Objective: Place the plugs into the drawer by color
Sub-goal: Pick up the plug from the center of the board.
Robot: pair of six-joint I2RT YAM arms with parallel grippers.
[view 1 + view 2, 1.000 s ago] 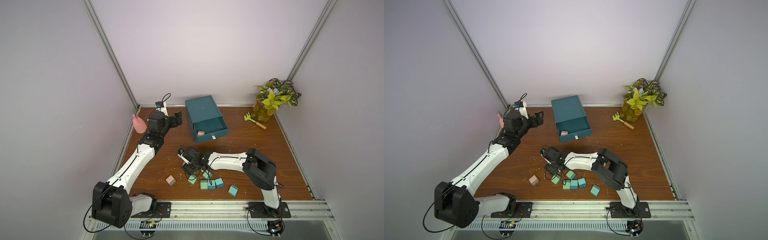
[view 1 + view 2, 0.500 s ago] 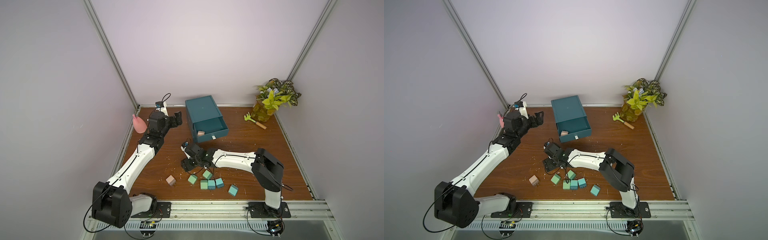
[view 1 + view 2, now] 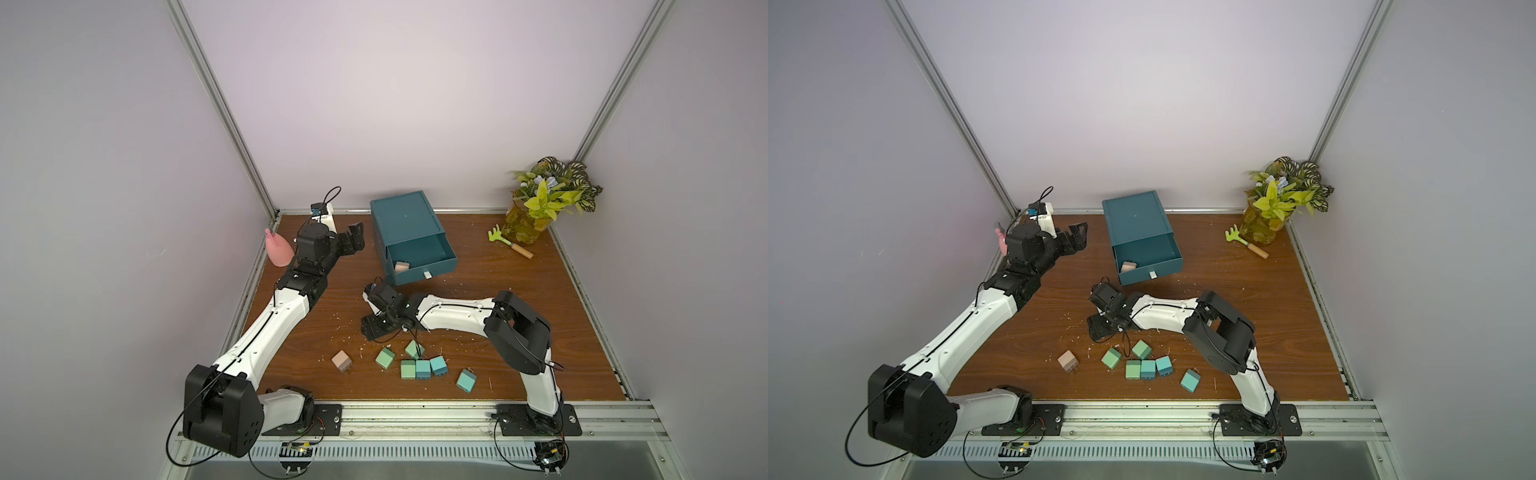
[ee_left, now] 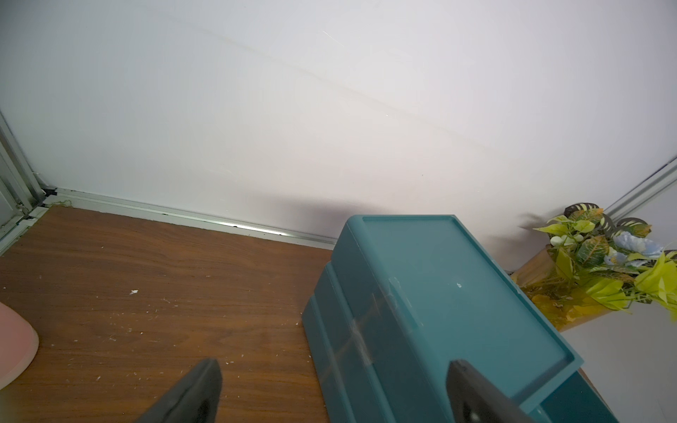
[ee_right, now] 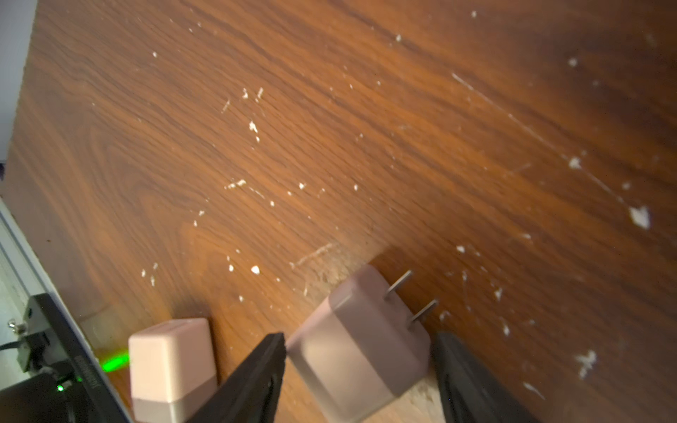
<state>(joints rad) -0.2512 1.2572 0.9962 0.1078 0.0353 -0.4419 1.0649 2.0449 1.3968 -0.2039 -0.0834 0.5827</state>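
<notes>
Right arm (image 3: 453, 320) is still down among the loose plugs (image 3: 422, 369), jaws around a pinkish-beige plug (image 5: 362, 348) well in front of the drawer (image 3: 409, 226); next I think it needs lifting over the open tray's (image 3: 444, 266) front; left jaws open.

Wood grain, plastic, some metal.
The table (image 5: 329, 128) is wood-grain with a slight sheen; the drawer (image 4: 439, 293) is smooth teal plastic; the pinkish plug (image 5: 359, 351) looks matt plastic, its prongs (image 5: 397, 284) thin bare metal.
</notes>
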